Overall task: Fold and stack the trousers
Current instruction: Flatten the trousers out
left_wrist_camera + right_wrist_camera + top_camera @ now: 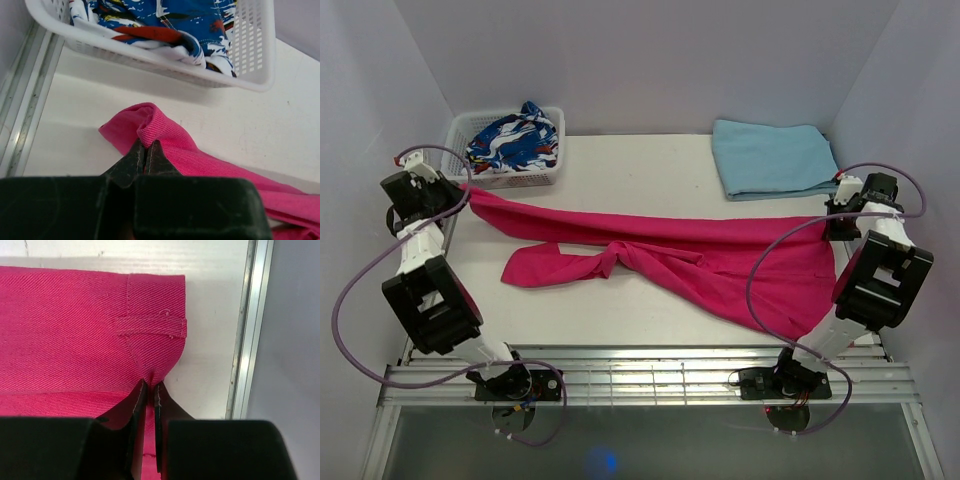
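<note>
The trousers lie spread across the middle of the white counter, reaching from its left edge to its right. The waist end lies at the right. One leg is stretched in a long band toward the far left, and the other lies twisted nearer the arms, its end flat on the counter.

The left pincer is pressed together on the tip of the stretched leg, probably its hem, though the bunched cloth makes that hard to confirm. The fabric puckers up into a small hump just past the fingertips. The right pincer is likewise closed, pinching the waistband at its corner just below a belt loop, beside the metal rail on the counter's right edge.

A white perforated basket stands in the far left corner. It holds a bunched blue, white and red patterned garment, which fills it and rises above the rim. The pinched leg end lies just in front of the basket, with a strip of bare counter between them in the left wrist view.

A light blue cloth lies folded flat at the far right of the counter, near the trousers' waist but apart from it.
</note>
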Robot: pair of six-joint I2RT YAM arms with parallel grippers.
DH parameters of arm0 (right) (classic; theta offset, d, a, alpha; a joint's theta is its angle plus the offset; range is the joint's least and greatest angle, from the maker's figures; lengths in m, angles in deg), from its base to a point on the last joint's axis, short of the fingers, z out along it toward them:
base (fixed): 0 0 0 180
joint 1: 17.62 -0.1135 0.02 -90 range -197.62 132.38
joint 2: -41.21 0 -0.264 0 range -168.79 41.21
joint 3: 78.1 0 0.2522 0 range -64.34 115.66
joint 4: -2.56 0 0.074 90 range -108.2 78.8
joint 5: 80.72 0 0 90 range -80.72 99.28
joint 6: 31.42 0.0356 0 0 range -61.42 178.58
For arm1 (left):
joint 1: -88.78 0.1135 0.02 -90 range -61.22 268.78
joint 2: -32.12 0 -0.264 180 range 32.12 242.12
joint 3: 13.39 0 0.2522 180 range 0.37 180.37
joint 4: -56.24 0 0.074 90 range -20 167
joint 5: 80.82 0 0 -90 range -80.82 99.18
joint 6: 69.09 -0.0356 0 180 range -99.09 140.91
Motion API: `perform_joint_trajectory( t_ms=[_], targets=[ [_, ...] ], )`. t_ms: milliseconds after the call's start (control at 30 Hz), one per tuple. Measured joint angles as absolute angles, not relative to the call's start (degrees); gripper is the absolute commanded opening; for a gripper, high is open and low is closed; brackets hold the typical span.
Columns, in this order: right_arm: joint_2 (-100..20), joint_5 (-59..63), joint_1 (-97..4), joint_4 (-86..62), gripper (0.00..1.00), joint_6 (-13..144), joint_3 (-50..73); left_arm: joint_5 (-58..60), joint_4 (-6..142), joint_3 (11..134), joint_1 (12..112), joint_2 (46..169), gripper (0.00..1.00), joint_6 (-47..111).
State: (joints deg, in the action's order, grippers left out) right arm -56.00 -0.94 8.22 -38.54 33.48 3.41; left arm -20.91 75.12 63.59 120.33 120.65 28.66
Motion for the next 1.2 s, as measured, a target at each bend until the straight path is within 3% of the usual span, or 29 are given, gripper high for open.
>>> perform_joint_trajectory(
  t_ms=[200,267,300,333,400,433,533,700,933,1200],
  targets=[
    [-61.83,-3.08,7.15,-37.92,0.08,37.17,9.37,-21.43,71.60,70.59,118.19,130.18,0.04,33.25],
    [-63.45,-2.90,6.23,-37.51,0.09,38.31,11.36,-20.82,71.25,73.47,116.74,133.39,0.28,34.23],
    [-64.70,-2.75,5.51,-37.49,0.17,38.94,12.81,-20.58,72.11,76.03,116.13,135.64,0.41,34.62],
    [-66.23,-2.60,4.90,-37.38,0.30,39.73,14.64,-20.34,72.54,79.44,115.45,138.51,0.61,35.08],
    [-69.13,-1.96,3.81,-38.49,0.44,40.80,18.79,-19.79,73.11,83.57,114.67,141.78,0.76,36.11],
    [-70.58,-1.61,3.39,-38.47,0.59,40.86,20.96,-19.40,73.61,84.77,114.47,142.61,0.82,36.42],
    [-71.39,-0.11,2.80,-38.45,0.75,41.39,23.82,-18.04,75.65,85.95,114.62,142.42,0.85,35.30],
    [-66.36,2.67,3.28,-40.59,0.76,38.09,21.85,-15.42,82.88,85.95,116.04,137.70,0.82,26.51],
    [-55.36,2.61,3.79,-51.32,0.75,26.72,17.11,-23.68,103.89,83.07,116.07,126.68,0.83,-0.13],
    [-55.41,2.06,3.74,-60.13,0.73,18.35,5.90,-27.51,121.87,66.43,112.83,125.76,0.86,-25.88]
  ],
)
